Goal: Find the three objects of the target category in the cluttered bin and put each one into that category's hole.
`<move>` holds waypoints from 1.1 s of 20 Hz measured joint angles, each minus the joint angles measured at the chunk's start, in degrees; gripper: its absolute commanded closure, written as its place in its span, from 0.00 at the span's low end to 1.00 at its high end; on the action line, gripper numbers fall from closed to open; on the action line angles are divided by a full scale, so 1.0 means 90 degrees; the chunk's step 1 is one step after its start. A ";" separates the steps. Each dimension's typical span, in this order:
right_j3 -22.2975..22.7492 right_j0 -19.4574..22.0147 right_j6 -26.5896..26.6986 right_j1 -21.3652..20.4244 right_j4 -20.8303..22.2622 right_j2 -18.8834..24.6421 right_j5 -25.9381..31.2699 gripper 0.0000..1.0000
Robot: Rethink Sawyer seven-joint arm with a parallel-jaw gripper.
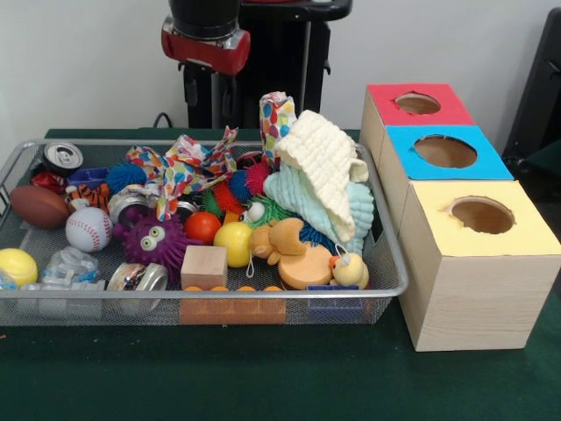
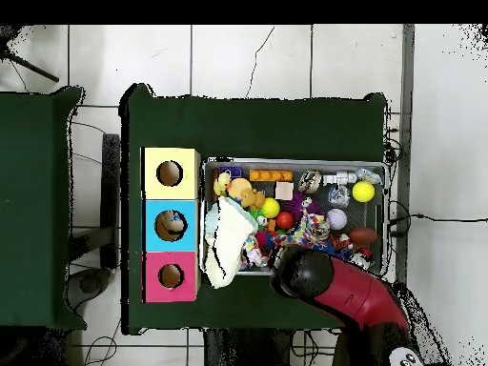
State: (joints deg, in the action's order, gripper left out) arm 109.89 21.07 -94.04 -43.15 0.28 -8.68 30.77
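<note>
The silver wire mesh bin [image 1: 210, 143] sits on the green table, heaped with toys: a baseball [image 1: 88, 229], a brown football [image 1: 39, 207], a purple spiky ball with eyes [image 1: 156, 241], an orange ball [image 1: 202, 227], a wooden cube [image 1: 204, 266], a rubber duck [image 1: 349, 270], a white cloth [image 1: 324, 162] and a dotted cloth [image 1: 180, 171]. Beside the bin stand three wooden boxes with holes: red [image 1: 418, 103], blue [image 1: 445, 151], yellow [image 1: 482, 215]. The red and black arm end [image 1: 206, 39] hangs above the bin's robot-side edge. In the overhead view it [image 2: 303, 272] covers the gripper.
Drink cans [image 1: 63, 158] and a crushed plastic bottle [image 1: 68, 266] lie at the bin's left end. In the overhead view the bin rim [image 2: 295, 161] lies right of the box row [image 2: 171, 226]. The black pedestal [image 1: 263, 79] stands behind the bin.
</note>
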 measured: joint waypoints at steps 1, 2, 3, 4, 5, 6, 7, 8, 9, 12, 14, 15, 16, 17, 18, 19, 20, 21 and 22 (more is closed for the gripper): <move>-0.0038 0.0010 0.0000 0.0035 0.0004 0.0000 0.0003 0.00; -0.0091 0.0025 0.0000 0.0076 0.0010 0.0001 0.0011 0.00; -0.0276 0.0087 0.0000 0.0204 0.0035 0.0009 0.0051 0.00; -0.0444 0.0153 0.0000 0.0312 0.0059 0.0022 0.0093 0.00; -0.0522 0.0185 0.0000 0.0360 0.0073 0.0029 0.0113 0.00; -0.0599 0.0217 0.0000 0.0407 0.0088 0.0037 0.0133 0.00; -0.0764 0.0289 0.0000 0.0499 0.0122 0.0058 0.0175 0.00; -0.0929 0.0361 0.0000 0.0591 0.0157 0.0080 0.0217 0.00; -0.1032 0.0405 0.0000 0.0644 0.0176 0.0094 0.0238 0.00; -0.1664 0.0652 0.0000 0.0938 0.0363 0.0196 0.0413 0.00; -0.2058 0.0779 0.0000 0.1106 0.0489 0.0274 0.0531 0.00; -0.2163 0.0809 0.0000 0.1148 0.0528 0.0299 0.0560 0.00; -0.2268 0.0840 0.0000 0.1191 0.0567 0.0324 0.0589 0.00; -0.2376 0.0872 0.0000 0.1235 0.0601 0.0355 0.0627 0.00; -0.2523 0.0917 0.0000 0.1294 0.0650 0.0401 0.0668 0.00; -0.2697 0.0964 0.0000 0.1360 0.0710 0.0462 0.0709 0.00; -0.2791 0.0984 0.0000 0.1400 0.0739 0.0495 0.0727 0.00; -0.2851 0.0995 0.0000 0.1425 0.0752 0.0517 0.0738 0.00; -0.2911 0.1007 0.0000 0.1451 0.0766 0.0539 0.0748 0.00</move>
State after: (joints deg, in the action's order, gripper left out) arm 83.69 30.13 -94.04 -30.09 7.17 -3.83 37.51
